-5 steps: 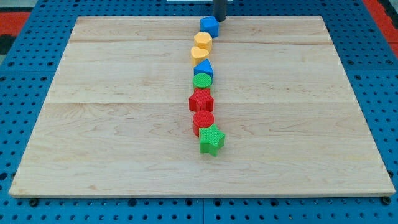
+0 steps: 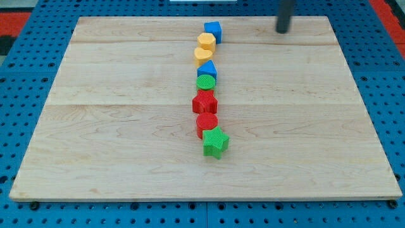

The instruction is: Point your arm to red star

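The red star lies near the middle of the wooden board, in a column of blocks. Above it sit a green round block, a blue block, two yellow blocks and a blue cube. Below it sit a red round block and a green star. My tip is at the view's top right, well to the right of the blue cube and far above and right of the red star, touching no block.
The board rests on a blue perforated table. A red strip shows at the view's top corners.
My tip has moved to the view's right and slightly down, away from the blue cube. No block has moved.
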Robot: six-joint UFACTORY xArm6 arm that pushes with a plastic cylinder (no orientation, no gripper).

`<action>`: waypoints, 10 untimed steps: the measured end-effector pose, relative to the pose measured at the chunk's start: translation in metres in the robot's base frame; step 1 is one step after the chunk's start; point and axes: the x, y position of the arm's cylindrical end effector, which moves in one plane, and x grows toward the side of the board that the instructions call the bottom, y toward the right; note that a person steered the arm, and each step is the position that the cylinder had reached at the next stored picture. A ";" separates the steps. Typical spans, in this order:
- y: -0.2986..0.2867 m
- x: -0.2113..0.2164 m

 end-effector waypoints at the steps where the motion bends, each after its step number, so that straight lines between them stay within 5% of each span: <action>1: 0.055 0.041; 4: 0.131 0.161; 6: 0.131 0.270; 8: 0.037 0.364; 10: -0.132 0.365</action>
